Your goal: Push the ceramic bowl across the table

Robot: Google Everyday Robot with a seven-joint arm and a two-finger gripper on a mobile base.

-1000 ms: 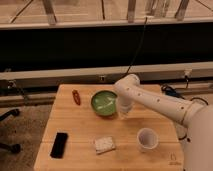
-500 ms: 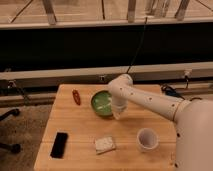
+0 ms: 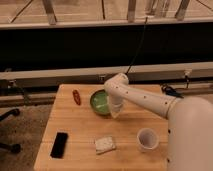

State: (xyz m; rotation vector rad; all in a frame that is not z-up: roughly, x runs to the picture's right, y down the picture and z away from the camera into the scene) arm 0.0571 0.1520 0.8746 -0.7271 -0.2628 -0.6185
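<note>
Arm's wrist covers the right edge of the ceramic bowl [image 3: 100,102]. Gripper [image 3: 114,113] sits low beside the bowl, on the table [image 3: 80,130]. Table's near edge cut off by frame bottom. Robot body cropped at right and bottom edges.

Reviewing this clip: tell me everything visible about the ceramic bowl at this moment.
The ceramic bowl is round and shallow, with a dark green outside and rim and a paler green inside marked by whitish streaks, and it looks glazed. It sits upright on the light wooden table, toward the far edge near the middle. The gripper is down at its right side, covering part of the rim; actual contact cannot be confirmed. A small red object lies apart to its left. Nothing is visible inside it.
</note>
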